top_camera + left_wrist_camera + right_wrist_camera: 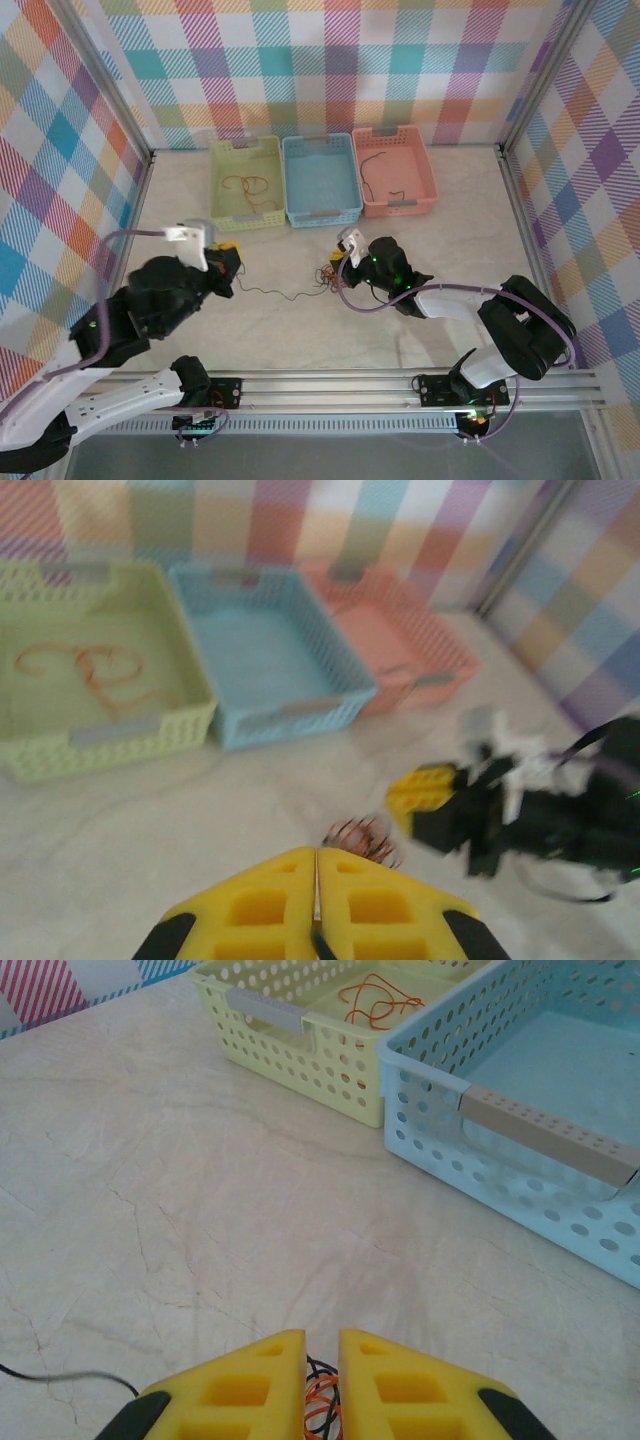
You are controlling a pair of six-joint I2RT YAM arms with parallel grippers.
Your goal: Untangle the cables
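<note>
Looking at a small tangle of orange and black cables lying on the bench, near the front of the blue basket, between the left pincer and the right pincer. Noting a black strand trailing out of it across the bench toward the left side.

Seeing the right pincer's fingers drawn almost together, with orange and black loops caught in the thin slit; judging it to be pinching the tangle. Seeing the left pincer pressed flat together, with no gap along the seam.

Judging these wires as hair-thin, near weightless and limp, keeping no shape of their own, springing back into coils, snagging on one another and slipping readily out of a loose grip. Reckoning on taking hold at a free end, or at one loop standing out of the knot, never at its middle. Reckoning too on pulling gently and sideways, to avoid tightening it.

Finding much hard to make out. Failing to tell whether the left pincer is nipping the black strand's end or merely resting shut. Failing to count the strands in the knot. Getting a blurred left wrist view, with the tangle there reduced to a rusty smudge.

Also making out an orange cable lying in the green basket and a black cable in the pink basket.
</note>
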